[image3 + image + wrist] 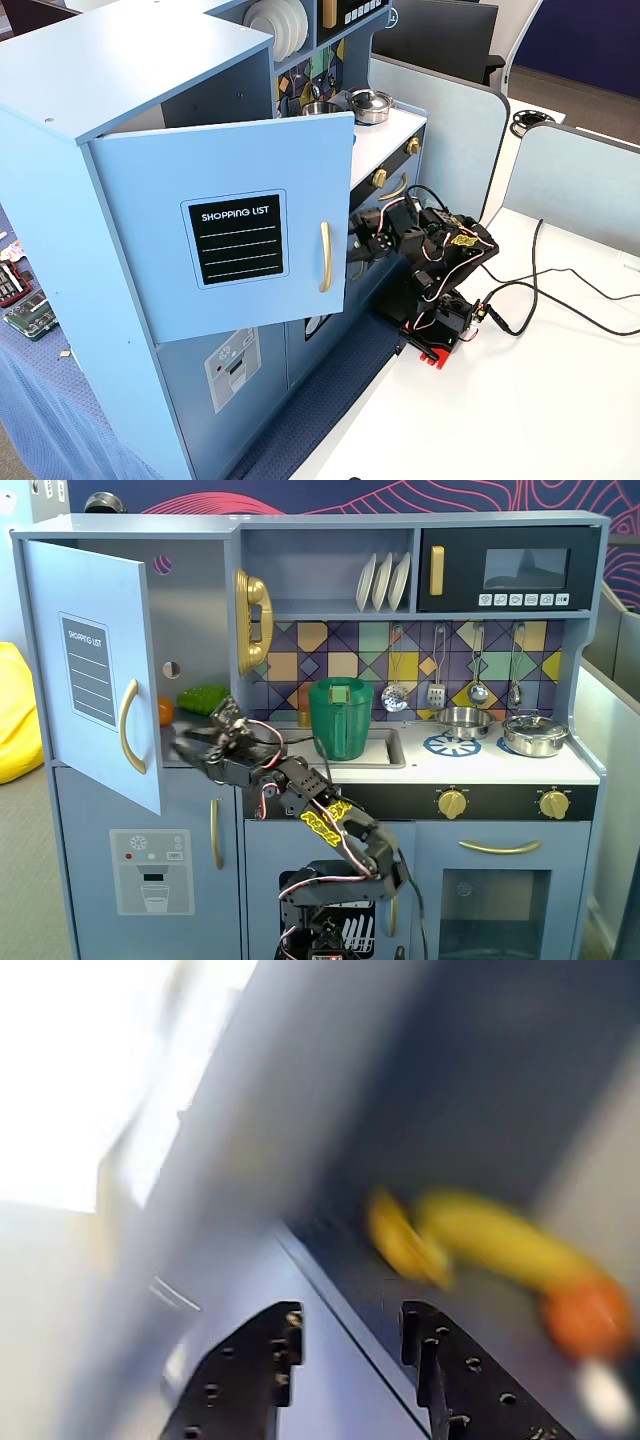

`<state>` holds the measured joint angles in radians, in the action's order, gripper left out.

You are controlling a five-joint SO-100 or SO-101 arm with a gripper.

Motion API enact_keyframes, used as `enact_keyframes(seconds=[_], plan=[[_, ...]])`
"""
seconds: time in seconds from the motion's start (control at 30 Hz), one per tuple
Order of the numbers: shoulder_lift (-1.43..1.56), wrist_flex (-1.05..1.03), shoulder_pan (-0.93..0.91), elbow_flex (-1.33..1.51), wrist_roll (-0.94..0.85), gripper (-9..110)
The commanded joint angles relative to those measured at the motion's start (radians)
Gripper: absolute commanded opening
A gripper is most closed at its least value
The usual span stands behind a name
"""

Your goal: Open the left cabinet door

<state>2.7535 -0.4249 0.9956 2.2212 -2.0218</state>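
Standing ajar, the left cabinet door (95, 670) with its gold handle (129, 726) is swung out from the upper-left compartment (195, 620). Inside on the shelf: a green item (203, 698), an orange fruit (588, 1316), and yellow banana-like pieces (500, 1238), blurred in the wrist view. Jaws of the gripper (350, 1335) released, holding nothing, at the shelf's front edge just behind the door.

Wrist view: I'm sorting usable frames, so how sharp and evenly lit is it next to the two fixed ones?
Wrist view: heavily blurred, upper left blown out white; only the tool edges and smeared yellow fruit read. Both fixed views: sharp and evenly lit, the door's SHOPPING LIST lettering legible in a fixed view.
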Motion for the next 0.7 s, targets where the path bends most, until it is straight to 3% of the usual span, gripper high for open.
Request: enact_keyframes(seconds=[0.0,0.13,0.33,0.5,0.67], plan=[[0.028,-0.158,-0.295,0.012,0.117,1],[0.048,-0.368,-0.566,0.092,0.207,0],[0.109,-0.692,-0.830,0.273,0.399,0],[0.202,-0.822,-0.971,0.497,0.497,0],[0.310,-0.916,-0.999,0.670,0.620,0]])
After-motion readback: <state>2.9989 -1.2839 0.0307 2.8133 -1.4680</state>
